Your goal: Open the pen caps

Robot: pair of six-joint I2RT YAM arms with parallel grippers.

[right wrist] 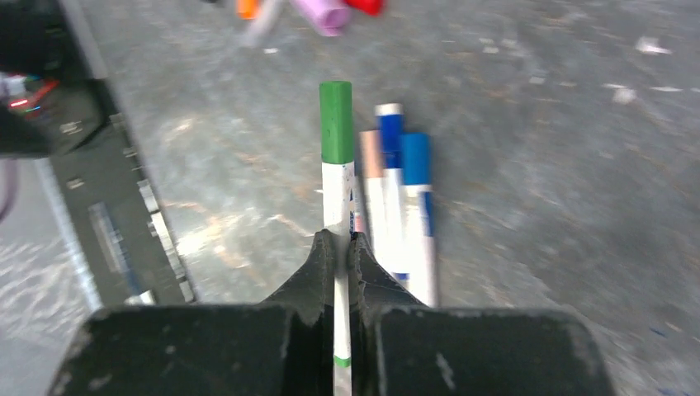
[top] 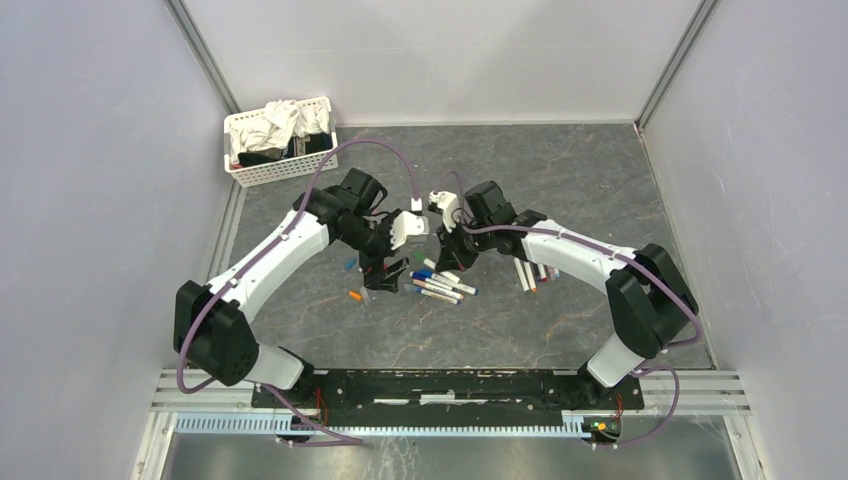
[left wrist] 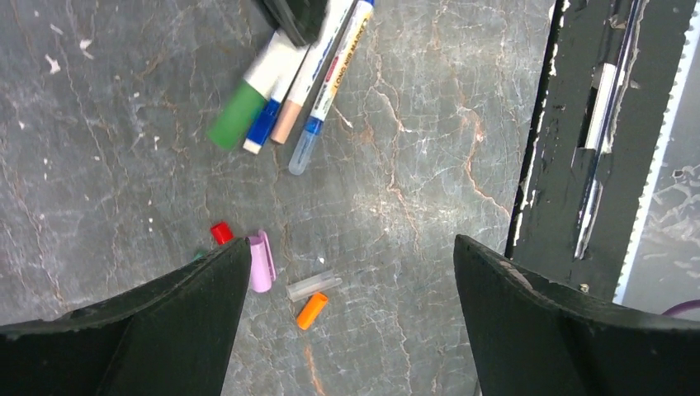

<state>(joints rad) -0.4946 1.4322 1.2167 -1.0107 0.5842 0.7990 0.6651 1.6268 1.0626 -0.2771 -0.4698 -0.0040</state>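
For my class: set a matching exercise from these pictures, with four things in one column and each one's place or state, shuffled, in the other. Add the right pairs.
Column one
1. right gripper
2. left gripper
3. orange cap
4. white basket

Column two
A. stands at the far left corner of the table
B. open, holding nothing
C. lies loose on the table
D. shut on the green-capped pen

Pairs: 1-D, 2-B, 3-C, 4-A

Loose pen caps (top: 355, 295) left of pens (top: 445, 288); basket (top: 272, 173) far-left corner.
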